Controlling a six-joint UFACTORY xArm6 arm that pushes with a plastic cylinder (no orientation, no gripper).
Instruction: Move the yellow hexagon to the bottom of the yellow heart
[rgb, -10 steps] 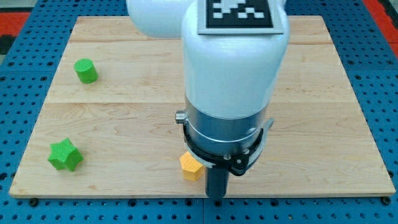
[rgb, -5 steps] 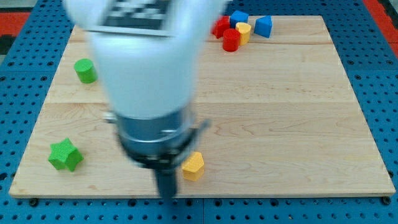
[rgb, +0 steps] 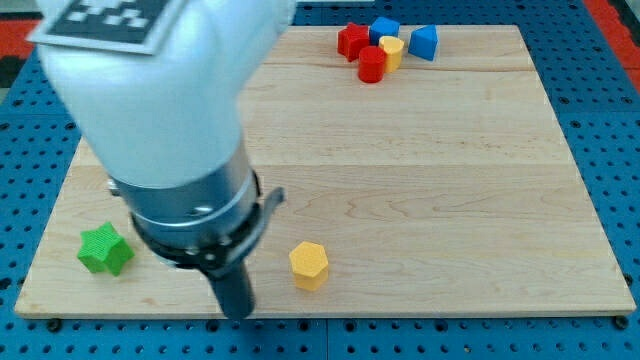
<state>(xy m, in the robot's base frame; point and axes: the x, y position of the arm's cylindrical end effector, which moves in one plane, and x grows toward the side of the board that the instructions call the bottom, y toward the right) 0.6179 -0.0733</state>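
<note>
Since prev frame my tip (rgb: 238, 312) slid left; now just left of yellow hexagon (rgb: 309, 265), not touching. No claw on this rig. Yellow heart (rgb: 392, 50) far above hexagon, w/ red/blue blocks.

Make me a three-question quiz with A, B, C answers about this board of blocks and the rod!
1. Where is the yellow hexagon?
A. near the view's bottom
B. at the view's top
C. on the right edge

2. How many red blocks show?
A. one
B. two
C. four

3. Is my tip touching the hexagon?
A. yes
B. no, it is apart, to the hexagon's left
C. it sits on top

Answers: A, it lies low on the board; B, a red block and a red cylinder; B, bare wood shows between them.
</note>
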